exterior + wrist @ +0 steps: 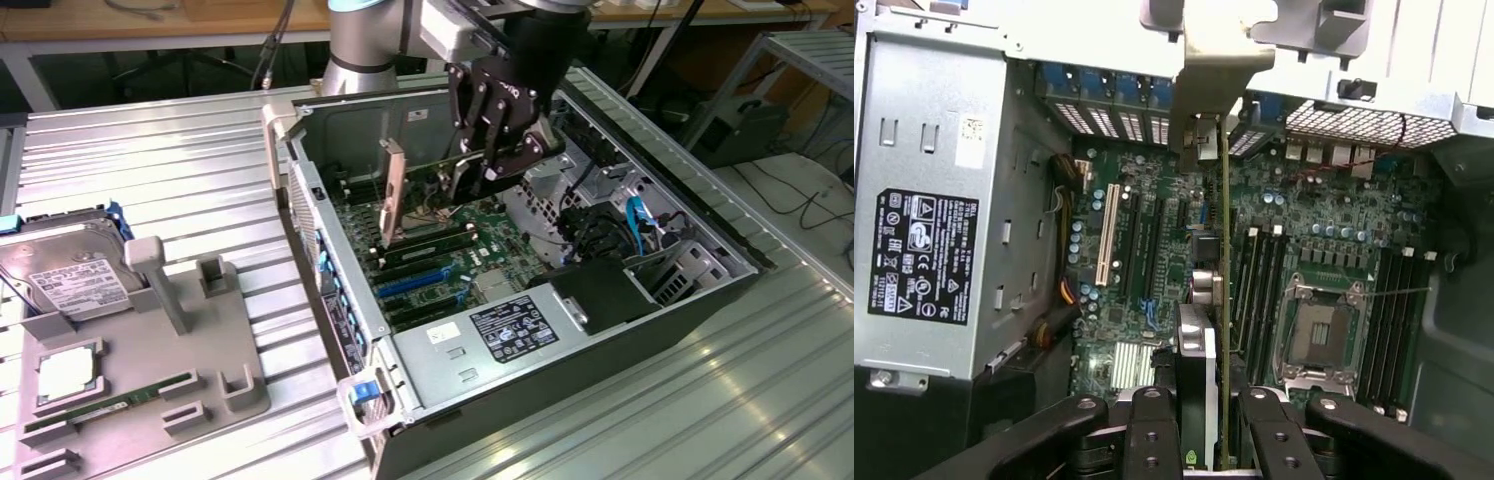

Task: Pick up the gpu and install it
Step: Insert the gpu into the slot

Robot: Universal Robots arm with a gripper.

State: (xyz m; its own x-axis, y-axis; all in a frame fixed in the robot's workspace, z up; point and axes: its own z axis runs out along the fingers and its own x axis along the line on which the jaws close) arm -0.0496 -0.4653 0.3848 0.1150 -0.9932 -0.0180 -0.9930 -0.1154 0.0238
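Gripper point(1212, 420) pinches the gpu point(392, 200) on edge just above the motherboard point(1324, 200), its long axis parallel to the expansion slots point(1144, 250) and extending away from the gripper.

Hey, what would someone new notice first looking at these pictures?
The black gripper reaches into the open computer case, shut on the gpu, which stands on edge over the green motherboard. On the exterior view's left, a hard drive lies in a grey tray.
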